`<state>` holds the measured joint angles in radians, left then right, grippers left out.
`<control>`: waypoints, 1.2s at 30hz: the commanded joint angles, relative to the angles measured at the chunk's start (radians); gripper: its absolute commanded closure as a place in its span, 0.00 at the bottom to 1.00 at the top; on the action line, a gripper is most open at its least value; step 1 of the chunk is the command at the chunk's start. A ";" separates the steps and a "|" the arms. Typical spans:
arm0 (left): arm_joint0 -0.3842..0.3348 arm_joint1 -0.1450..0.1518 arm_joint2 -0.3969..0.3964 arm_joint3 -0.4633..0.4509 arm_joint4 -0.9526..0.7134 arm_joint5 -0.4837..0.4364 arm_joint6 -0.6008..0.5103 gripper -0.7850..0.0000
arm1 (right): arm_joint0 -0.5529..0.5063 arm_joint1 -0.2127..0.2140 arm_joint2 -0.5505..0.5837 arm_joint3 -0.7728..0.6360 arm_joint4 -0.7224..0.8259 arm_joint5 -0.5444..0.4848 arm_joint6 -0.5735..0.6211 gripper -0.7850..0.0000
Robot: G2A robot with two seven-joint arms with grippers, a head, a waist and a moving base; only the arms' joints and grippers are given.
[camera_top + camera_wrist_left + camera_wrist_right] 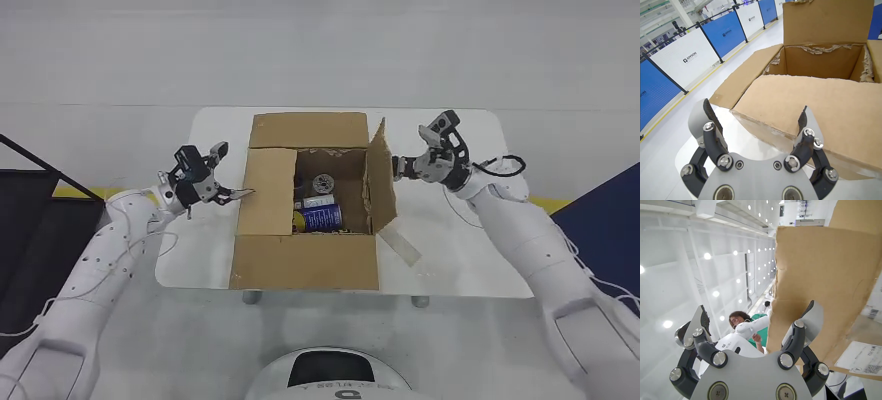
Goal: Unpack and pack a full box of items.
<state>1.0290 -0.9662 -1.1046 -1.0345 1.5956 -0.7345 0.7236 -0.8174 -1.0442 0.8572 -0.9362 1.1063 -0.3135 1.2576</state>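
Observation:
An open cardboard box [306, 262] sits mid-table. Inside it lie a blue can [322, 216], a white round item [322, 183] and something yellow [298, 218]. The box's left flap [266, 190] is folded inward over part of the opening. My left gripper [235, 193] is open at that flap's outer edge, and in the left wrist view the left gripper [755, 106] has the flap's corner [783, 106] between its fingers without clamping it. The right flap [379, 180] stands upright. My right gripper [400, 167] is open beside it; the flap's torn edge [810, 275] runs between the right gripper [758, 306] fingers.
The white table [470, 270] has bare room on both sides of the box. The far flap [310, 129] and near flap lie spread outward. A strip of tape [400, 243] trails from the box's right side. Blue and white barrier panels [687, 56] stand on the floor beyond.

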 commanded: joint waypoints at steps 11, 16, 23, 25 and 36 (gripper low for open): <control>0.059 0.040 -0.130 0.031 -0.035 -0.005 0.091 0.00 | 0.082 -0.070 -0.144 -0.018 -0.354 0.036 -0.227 0.00; 0.074 0.045 -0.146 0.020 -0.044 -0.012 0.085 0.00 | 0.078 -0.070 -0.115 -0.029 -0.363 -0.009 -0.204 0.00; 0.078 0.045 -0.146 0.014 -0.062 -0.045 0.082 0.00 | 0.060 -0.055 -0.063 -0.051 -0.318 -0.028 -0.139 0.00; 0.078 0.045 -0.146 0.014 -0.062 -0.045 0.082 0.00 | 0.060 -0.055 -0.063 -0.051 -0.318 -0.028 -0.139 0.00; 0.113 0.049 -0.173 -0.010 -0.108 -0.030 0.031 0.00 | 0.048 -0.080 0.086 0.204 -0.027 -0.142 -0.399 0.00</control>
<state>1.1354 -0.9186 -1.2736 -1.0421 1.4899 -0.7642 0.7576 -0.7795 -1.1213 0.9414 -0.7775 1.1037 -0.4282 0.8977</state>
